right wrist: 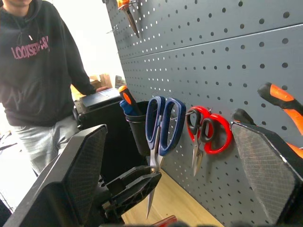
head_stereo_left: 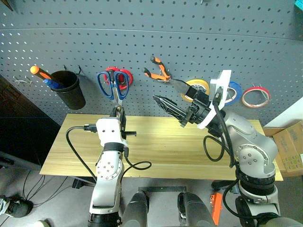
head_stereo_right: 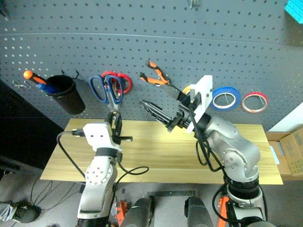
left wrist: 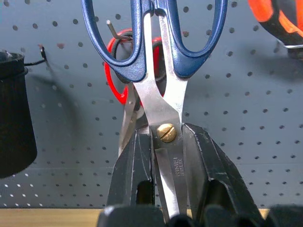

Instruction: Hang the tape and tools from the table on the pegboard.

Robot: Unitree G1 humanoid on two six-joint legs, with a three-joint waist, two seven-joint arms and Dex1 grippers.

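Blue-handled scissors point(left wrist: 163, 94) clamped in left gripper point(left wrist: 165, 156) jaws.

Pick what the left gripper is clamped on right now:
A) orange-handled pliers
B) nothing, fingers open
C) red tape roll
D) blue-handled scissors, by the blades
D: in the left wrist view the left gripper has its black fingers shut on the steel blades of the blue-handled scissors just below the brass pivot screw, handles up against the pegboard.
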